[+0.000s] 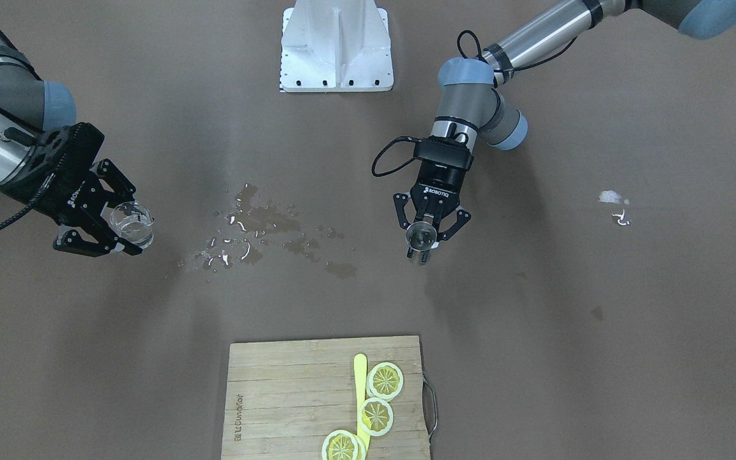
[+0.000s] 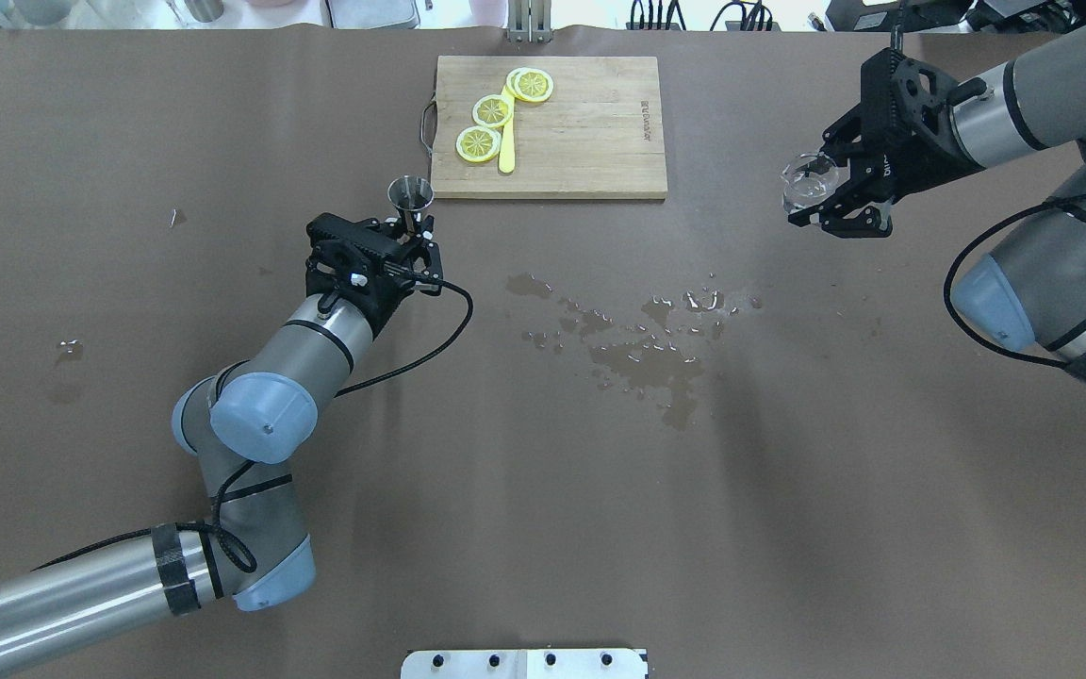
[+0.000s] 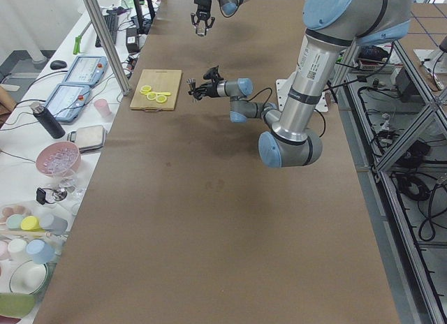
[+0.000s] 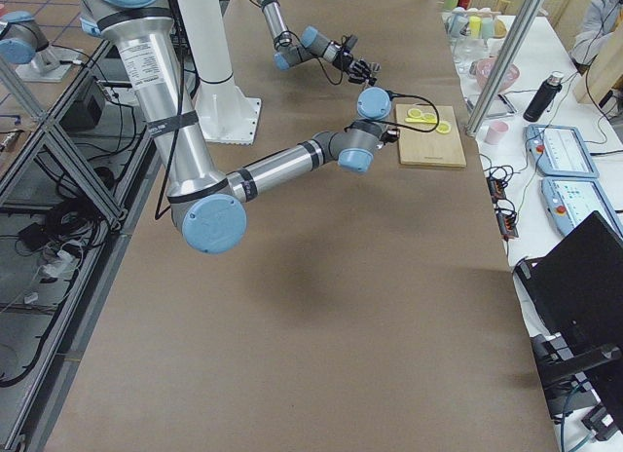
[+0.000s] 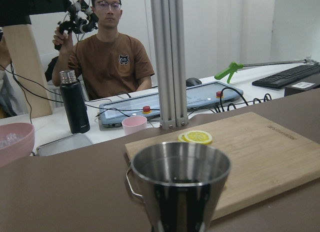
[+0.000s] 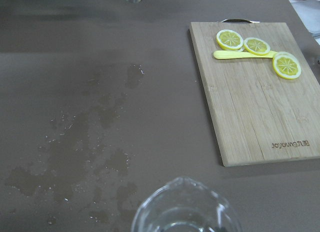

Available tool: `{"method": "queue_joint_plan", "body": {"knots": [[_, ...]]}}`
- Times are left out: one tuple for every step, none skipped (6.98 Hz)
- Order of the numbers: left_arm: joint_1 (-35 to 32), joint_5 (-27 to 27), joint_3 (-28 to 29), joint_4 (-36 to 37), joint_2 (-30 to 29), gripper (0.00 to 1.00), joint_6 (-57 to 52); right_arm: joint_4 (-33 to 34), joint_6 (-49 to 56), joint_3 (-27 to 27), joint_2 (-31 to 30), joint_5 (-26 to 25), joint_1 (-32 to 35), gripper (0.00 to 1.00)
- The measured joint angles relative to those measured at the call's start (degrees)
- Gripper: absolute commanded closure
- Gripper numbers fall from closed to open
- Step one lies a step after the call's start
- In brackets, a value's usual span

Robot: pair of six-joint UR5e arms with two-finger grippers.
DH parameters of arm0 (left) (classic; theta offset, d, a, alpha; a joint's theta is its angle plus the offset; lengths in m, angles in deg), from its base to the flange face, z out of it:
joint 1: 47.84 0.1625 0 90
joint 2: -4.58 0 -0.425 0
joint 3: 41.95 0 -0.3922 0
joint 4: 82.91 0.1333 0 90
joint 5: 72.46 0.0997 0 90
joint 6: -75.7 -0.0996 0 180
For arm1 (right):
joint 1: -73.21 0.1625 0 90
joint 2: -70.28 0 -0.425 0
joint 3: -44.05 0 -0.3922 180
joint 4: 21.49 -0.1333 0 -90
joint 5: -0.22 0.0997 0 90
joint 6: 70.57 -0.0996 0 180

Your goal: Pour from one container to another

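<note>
My left gripper (image 1: 421,232) is shut on a small steel measuring cup (image 1: 420,237), cone-shaped, held upright above the table near the cutting board's corner (image 2: 409,196). Its rim shows in the lower middle of the left wrist view (image 5: 177,164). My right gripper (image 1: 115,233) is shut on a clear glass beaker (image 1: 131,225) with a little water in it, lifted above the table. The beaker's spout and rim show at the bottom of the right wrist view (image 6: 182,207). The two containers are far apart, with a water spill between them.
A puddle of spilled water (image 2: 642,335) spreads over the brown table's middle. A wooden cutting board (image 2: 590,132) carries lemon slices (image 2: 491,111) and a yellow knife (image 2: 506,146). A person (image 5: 107,57) sits beyond the table's edge among desk clutter. The white robot base (image 1: 336,48) stands at the rear.
</note>
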Motion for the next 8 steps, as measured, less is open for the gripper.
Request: {"method": "queue_joint_plan", "body": {"knots": [[0.33,-0.98,0.99,0.14,-1.94,1.0,-0.11,0.88,1.07,-0.05,0.0,-0.03,-0.05,1.0],[0.63,-1.56,2.06,0.25,-3.86,1.0,-0.17,1.22,1.45,-0.09,0.0,-0.02,-0.08,1.0],[1.22,-1.82,2.63,0.22,-5.72,1.0,-0.94,1.33,1.58,-0.1,-0.01,0.02,-0.1,1.0],[2.72,-1.93,2.96,0.15,-7.76,1.0,-3.26,1.36,1.62,-0.11,-0.03,0.05,-0.12,1.0],[4.65,-2.25,3.09,0.01,-9.66,1.0,-6.23,1.37,1.63,-0.12,-0.07,0.2,-0.11,1.0],[6.03,-3.66,3.12,-0.58,-10.98,1.0,-8.46,1.34,1.63,-0.11,-0.22,0.46,-0.07,1.0],[6.95,-6.09,3.17,-2.32,-11.62,1.0,-10.63,1.24,1.63,-0.1,-0.45,0.64,-0.04,1.0],[8.1,-8.37,3.37,-5.6,-11.85,1.0,-13.92,1.19,1.63,-0.1,-0.6,0.71,-0.04,1.0]]}}
